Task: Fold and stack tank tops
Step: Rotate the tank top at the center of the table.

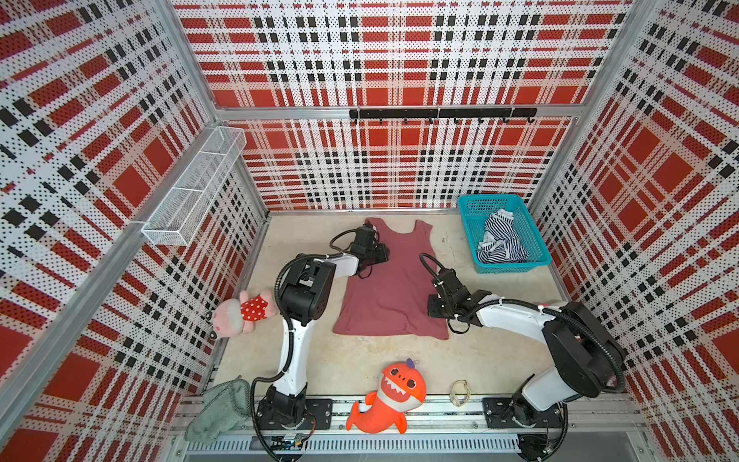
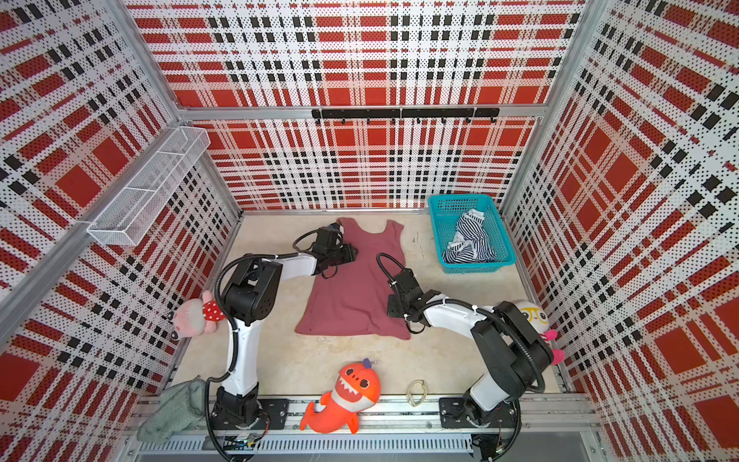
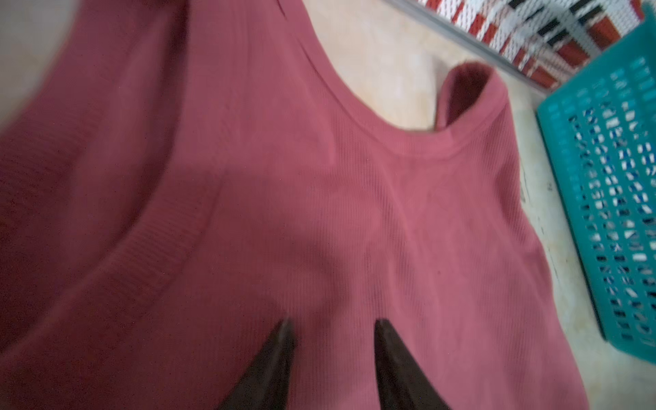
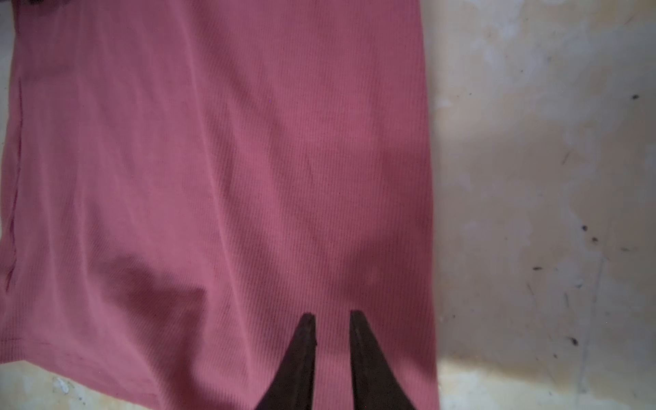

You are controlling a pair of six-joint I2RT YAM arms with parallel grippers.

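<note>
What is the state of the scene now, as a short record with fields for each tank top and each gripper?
maroon tank top: spread flat on the table, not folded
striped tank top: crumpled in the teal basket
left gripper: over the maroon tank top near its neckline, jaws apart
right gripper: over the maroon tank top near a side edge, jaws slightly apart
stack: not yet begun

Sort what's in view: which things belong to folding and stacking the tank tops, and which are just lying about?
Job: maroon tank top; striped tank top, in the teal basket; left tool; right tool.

Lying about: pink plush; orange shark plush; grey-green cloth; wire shelf; hook rail.
</note>
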